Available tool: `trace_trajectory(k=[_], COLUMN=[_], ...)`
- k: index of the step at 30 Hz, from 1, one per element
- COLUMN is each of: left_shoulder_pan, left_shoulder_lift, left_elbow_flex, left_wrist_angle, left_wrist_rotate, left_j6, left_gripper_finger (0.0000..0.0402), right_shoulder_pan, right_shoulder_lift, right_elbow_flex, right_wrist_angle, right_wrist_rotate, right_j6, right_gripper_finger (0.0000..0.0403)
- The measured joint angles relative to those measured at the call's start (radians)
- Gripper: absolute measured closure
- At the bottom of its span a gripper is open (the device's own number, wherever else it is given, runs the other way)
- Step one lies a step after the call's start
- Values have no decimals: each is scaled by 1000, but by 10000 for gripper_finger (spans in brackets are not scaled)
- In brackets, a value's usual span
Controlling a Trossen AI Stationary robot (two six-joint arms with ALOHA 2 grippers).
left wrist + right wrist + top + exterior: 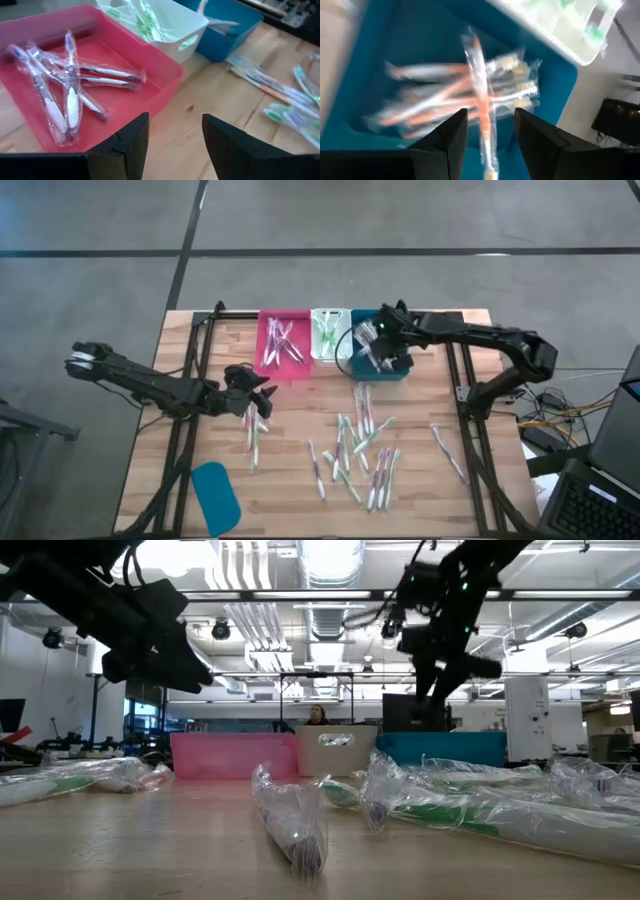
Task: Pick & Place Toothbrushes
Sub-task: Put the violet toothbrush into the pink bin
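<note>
Several wrapped toothbrushes (360, 450) lie loose on the wooden table, and a few more (255, 430) lie by my left gripper. At the far edge stand a pink bin (282, 345) with purple brushes (70, 95), a white bin (326, 332) with green ones, and a teal bin (390, 368) with orange ones (435, 100). My left gripper (260, 398) (175, 120) hovers open just near of the pink bin, with nothing between its fingers. My right gripper (375, 352) (490, 112) is open above the teal bin, and an orange wrapped toothbrush (479, 85) runs lengthwise between its fingers. My right gripper has the orange toothbrush's handle (487, 145) in the gap between its open fingers, over the teal bin. I cannot tell whether either finger touches it. The brush lies along the fingers, its far end (469, 37) pointing past them over the bin.
A flat teal lid (215, 495) lies at the table's near left corner. Black frame rails (190, 380) run along both sides of the table. In the low view, crinkled wrappers (290, 815) stand up in the foreground. A person sits beyond the bins (318, 716).
</note>
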Motion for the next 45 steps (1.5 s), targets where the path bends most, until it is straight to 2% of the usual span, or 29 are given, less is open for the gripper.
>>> trace_trajectory(k=[3, 9, 12, 18, 21, 23, 29, 32, 37, 45], left_shoulder_pan=[0, -1, -5, -31, -63, -93, -203, -244, -277, -272], left_shoulder_lift=[0, 0, 12, 104, 187, 252, 464, 563, 709, 903], left_elbow_flex=[0, 0, 1, 17, 72, 120, 291, 381, 550, 806], left_wrist_angle=[0, -1, 0, 57, 85, 86, 83, 79, 13, -308], left_wrist_rotate=[38, 154, 196, 304, 368, 385, 404, 403, 405, 490], left_j6=[30, 57, 70, 159, 276, 410, 970, 1149, 1214, 1209], left_gripper_finger=[213, 213, 213, 213, 213, 213, 213, 213, 213, 213], right_shoulder_pan=[70, 211, 263, 305, 303, 300, 300, 300, 300, 300], right_shoulder_lift=[-62, -171, -210, -252, -255, -255, -253, -253, -253, -253], right_elbow_flex=[0, -1, -1, -2, -2, -2, -4, -4, -4, -4], right_wrist_angle=[-50, -75, -91, -90, -85, -85, -86, -86, -86, -86], right_wrist_rotate=[-3, -1, 0, 1, 10, 13, 13, 12, 12, 12], right_j6=[104, 494, 581, 545, 531, 528, 530, 530, 530, 549], right_gripper_finger=[253, 284, 300, 331, 345, 352, 364, 362, 350, 329])
